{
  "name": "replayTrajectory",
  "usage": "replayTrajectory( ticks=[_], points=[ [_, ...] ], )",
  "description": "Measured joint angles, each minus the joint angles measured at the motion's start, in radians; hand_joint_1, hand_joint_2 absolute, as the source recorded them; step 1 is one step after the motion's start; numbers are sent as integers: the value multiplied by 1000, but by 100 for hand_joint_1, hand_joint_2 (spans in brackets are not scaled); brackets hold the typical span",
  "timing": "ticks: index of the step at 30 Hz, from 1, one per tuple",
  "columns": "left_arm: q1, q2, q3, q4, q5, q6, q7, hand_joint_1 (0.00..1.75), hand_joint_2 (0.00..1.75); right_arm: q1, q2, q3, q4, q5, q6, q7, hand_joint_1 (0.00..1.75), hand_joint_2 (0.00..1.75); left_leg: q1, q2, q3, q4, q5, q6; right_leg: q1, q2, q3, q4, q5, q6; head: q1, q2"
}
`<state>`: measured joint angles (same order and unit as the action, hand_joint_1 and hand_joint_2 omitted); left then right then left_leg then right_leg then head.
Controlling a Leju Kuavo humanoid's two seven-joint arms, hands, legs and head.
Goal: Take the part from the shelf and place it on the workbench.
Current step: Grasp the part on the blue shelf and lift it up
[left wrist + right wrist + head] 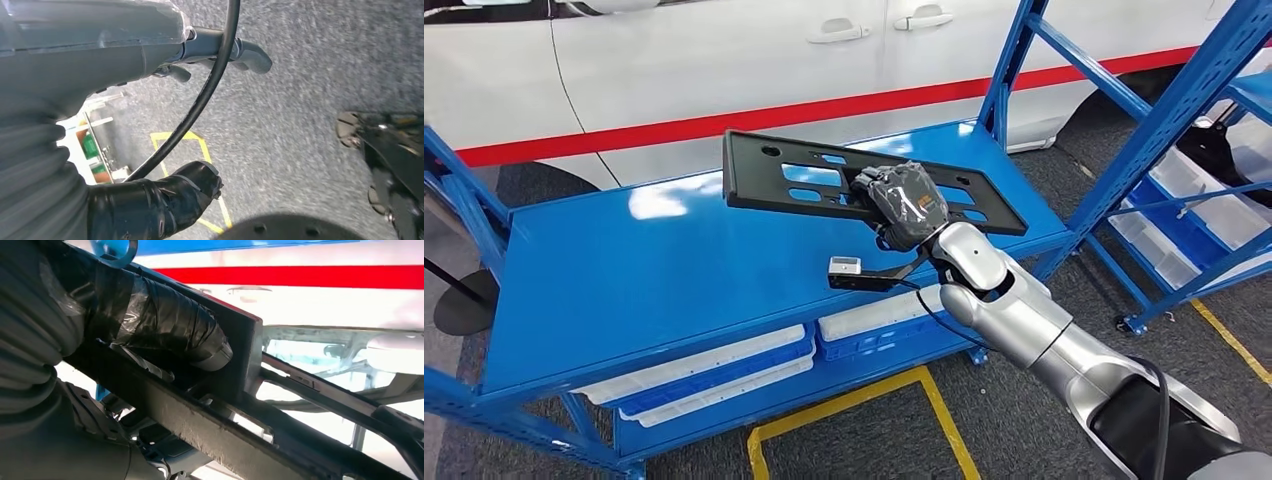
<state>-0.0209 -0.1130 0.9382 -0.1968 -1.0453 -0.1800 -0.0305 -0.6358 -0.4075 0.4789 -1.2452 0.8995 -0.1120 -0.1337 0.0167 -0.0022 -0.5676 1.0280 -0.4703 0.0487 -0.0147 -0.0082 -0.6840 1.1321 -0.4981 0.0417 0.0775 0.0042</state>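
Part: your black slotted part (824, 180) is hovering tilted over the blue shelf (654, 280), its right stretch partly hidden behind the hand.
Right hand: your right hand (906, 205) is gripping the part's near edge, arm reaching forward.
Left hand: your left hand (150, 75) is hanging above grey floor (300, 125), fingers spread, holding nothing.

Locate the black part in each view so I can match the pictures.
Head view: the black part is centre, above the blue workbench top, held by the right hand.
Left wrist view: not in it.
Right wrist view: part crosses diagonally under the fingers.
Shared landmark: red stripe.
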Motion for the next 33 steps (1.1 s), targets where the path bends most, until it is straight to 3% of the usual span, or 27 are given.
replayTrajectory(
  ticks=[2,3,4,5,7,9,12,13,14,17,18,19,20,21,22,24,26,28,30,32,33],
  points=[
    [0,0,0,0,-1,0,0,0,175,1,-2,1,0,-1,2,0,175,175,-2,1,-25,1,18,5,-1,2,-36,124,-81,8,0,0],
    [-1,0,0,0,-2,0,0,0,175,1,-2,1,1,-1,2,0,175,175,-3,1,-38,2,28,5,-1,2,-41,166,-95,9,0,0],
    [-1,1,0,0,-2,1,1,0,175,2,-2,2,1,-2,2,0,175,175,-4,0,-51,3,36,4,-1,3,-30,176,-86,9,0,0],
    [-1,1,-1,0,-3,1,3,0,175,2,-2,2,1,-2,3,1,175,175,-5,0,-63,4,45,3,-1,3,-1,151,-62,7,0,0],
    [-2,0,-2,0,-8,1,12,0,175,0,-2,2,1,-2,4,1,175,175,-7,-1,-81,6,60,-2,3,4,99,19,-20,-3,0,0],
    [-2,-1,-5,0,-14,3,21,0,175,-5,-2,2,-1,-2,4,2,175,175,-8,-2,-91,5,76,-11,10,6,172,-94,-16,-16,0,0],
    [-1,-2,-8,0,-18,5,21,0,175,-13,-2,4,-1,-2,6,6,175,175,-5,-2,-96,-4,100,-30,15,3,175,-131,-2,-36,0,0],
    [1,-5,-9,0,-21,0,14,0,175,-13,-2,4,-1,-3,8,11,175,175,-5,-2,-101,1,90,-36,13,1,171,-141,11,-43,-1,0],
    [5,-11,-11,-4,-25,-16,11,0,175,-12,-1,4,-1,-3,9,16,175,175,-6,-2,-110,21,61,-40,9,-1,166,-150,26,-52,0,0],
    [50,-64,-19,-124,-31,-157,49,0,175,-6,0,5,2,-3,17,23,175,175,-4,-2,-145,178,-83,-47,6,3,129,-154,62,-64,-1,0],
    [72,-90,-21,-192,-29,-208,70,0,175,-4,0,6,5,-3,18,22,175,175,-3,-2,-149,230,-102,-49,4,9,111,-149,72,-61,-1,0],
    [91,-115,-22,-255,-26,-242,85,0,175,-3,0,8,8,-4,20,22,175,175,-1,-2,-142,258,-97,-52,3,16,91,-143,82,-57,-1,0],
    [106,-133,-23,-300,-23,-260,93,0,175,-2,0,9,11,-4,20,22,175,175,1,-3,-121,255,-74,-54,0,22,70,-135,92,-52,-1,0],
    [117,-148,-24,-337,-20,-269,96,0,175,-2,0,10,14,-4,20,22,175,175,4,-7,-84,220,-48,-57,-3,29,49,-124,100,-45,-1,0],
    [124,-159,-24,-369,-19,-272,97,0,175,-2,0,11,15,-4,20,22,175,175,8,-21,-39,161,-42,-59,-5,34,28,-112,107,-38,-1,0],
    [137,-178,-26,-423,-18,-275,99,0,175,-3,1,11,17,-4,20,22,175,175,9,-54,34,55,-61,-55,-7,44,-2,-89,119,-22,0,0],
    [145,-190,-27,-458,-17,-274,99,0,175,-5,2,12,17,-5,20,21,175,175,4,-61,49,23,-73,-42,-8,57,-14,-85,137,-6,2,0],
    [148,-196,-27,-477,-17,-271,97,0,175,-5,2,13,21,-5,20,20,175,175,5,-40,36,19,-55,-25,-12,63,-23,-86,139,4,2,0],
    [149,-202,-27,-487,-17,-269,94,0,175,-6,2,13,24,-5,21,20,175,175,7,-14,16,13,-31,-9,-13,43,-45,-30,71,11,4,0],
    [149,-206,-27,-492,-17,-268,93,0,175,-8,2,15,26,-6,21,20,175,175,2,10,-8,13,-10,-1,-12,20,-71,90,-26,17,6,0],
    [149,-207,-27,-493,-17,-267,93,0,175,-8,3,16,27,-6,21,20,175,175,-1,21,-21,14,-1,0,-12,16,-77,147,-49,19,6,0]
  ],
)
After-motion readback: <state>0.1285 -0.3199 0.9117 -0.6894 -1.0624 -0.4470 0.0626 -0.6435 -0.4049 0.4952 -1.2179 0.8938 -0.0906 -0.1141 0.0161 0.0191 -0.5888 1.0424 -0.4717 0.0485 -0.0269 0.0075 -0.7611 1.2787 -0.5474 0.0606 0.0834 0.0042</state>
